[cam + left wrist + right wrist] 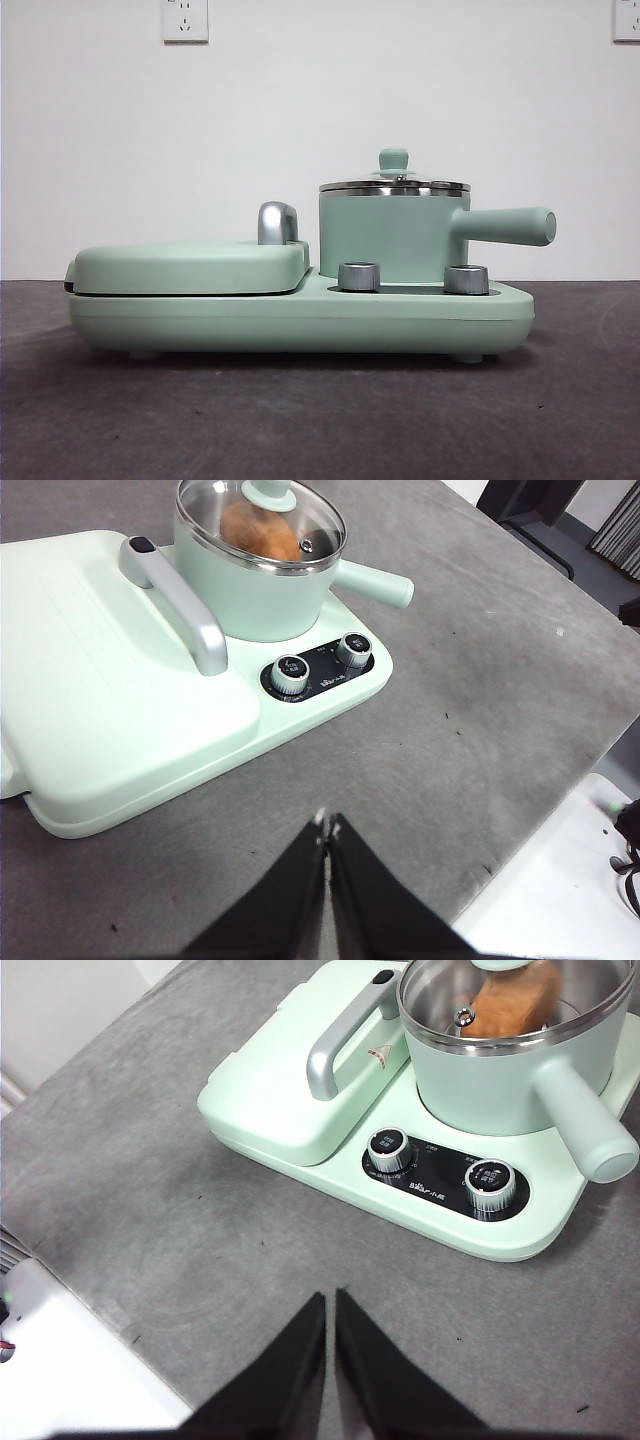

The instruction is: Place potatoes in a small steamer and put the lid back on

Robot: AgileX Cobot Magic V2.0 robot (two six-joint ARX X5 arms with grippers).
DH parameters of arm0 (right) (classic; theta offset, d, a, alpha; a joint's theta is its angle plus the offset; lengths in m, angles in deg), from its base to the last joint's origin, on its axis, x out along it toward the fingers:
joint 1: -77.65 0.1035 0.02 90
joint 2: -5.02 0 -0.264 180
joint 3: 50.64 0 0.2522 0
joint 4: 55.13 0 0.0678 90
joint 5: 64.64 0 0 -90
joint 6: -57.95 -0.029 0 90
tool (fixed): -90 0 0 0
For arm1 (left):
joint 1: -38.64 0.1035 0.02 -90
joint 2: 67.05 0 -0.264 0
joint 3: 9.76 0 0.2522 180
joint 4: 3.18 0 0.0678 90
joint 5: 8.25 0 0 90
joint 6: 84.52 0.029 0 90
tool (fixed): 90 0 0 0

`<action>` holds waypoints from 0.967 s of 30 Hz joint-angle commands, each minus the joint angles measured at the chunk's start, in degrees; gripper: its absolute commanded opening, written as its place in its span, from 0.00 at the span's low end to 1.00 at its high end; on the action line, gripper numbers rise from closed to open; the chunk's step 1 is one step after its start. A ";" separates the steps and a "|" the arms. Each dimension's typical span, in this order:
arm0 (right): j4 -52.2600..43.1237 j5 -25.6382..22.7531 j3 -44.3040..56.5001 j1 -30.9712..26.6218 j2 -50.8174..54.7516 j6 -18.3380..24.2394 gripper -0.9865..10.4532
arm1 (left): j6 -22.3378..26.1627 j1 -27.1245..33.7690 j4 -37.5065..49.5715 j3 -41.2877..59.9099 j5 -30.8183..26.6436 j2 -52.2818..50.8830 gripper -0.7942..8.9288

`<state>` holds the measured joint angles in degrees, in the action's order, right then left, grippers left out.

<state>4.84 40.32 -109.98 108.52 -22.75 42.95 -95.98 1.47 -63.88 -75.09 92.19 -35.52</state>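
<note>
The small mint-green steamer [392,240] stands on the right side of the green cooker base [300,315], its stick handle [510,226] pointing right. The glass lid [394,184] with its green knob [393,159] sits on the pot. Through the lid the orange-brown potato [262,532] shows inside the pot, also in the right wrist view [512,1000]. My left gripper [327,825] is shut and empty above bare table, away from the cooker. My right gripper [330,1300] is shut and empty, also back from the cooker. Neither arm shows in the front view.
The flat green griddle cover [190,265] with a chrome handle [277,222] fills the cooker's left side. Two steel knobs [359,276] sit on the front of the base. The grey table [300,420] ends near a white surface [560,890].
</note>
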 commanded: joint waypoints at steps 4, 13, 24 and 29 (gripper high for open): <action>-0.59 0.04 -0.37 0.46 -0.17 0.48 0.10 | -0.15 -0.39 0.59 -0.46 0.07 0.24 0.09; -0.59 0.04 -0.37 0.46 -0.17 0.48 0.10 | 0.42 7.82 4.94 2.97 0.11 -7.17 0.09; -0.61 0.04 -0.37 0.46 -0.17 0.48 0.10 | 12.20 29.11 35.89 36.41 0.04 -23.19 0.09; -0.61 0.02 -0.37 0.46 -0.17 0.48 0.10 | 11.74 31.91 37.07 45.09 0.04 -26.88 0.09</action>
<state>4.80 40.32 -109.98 108.52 -22.75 42.95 -84.97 33.30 -28.25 -29.94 92.17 -61.90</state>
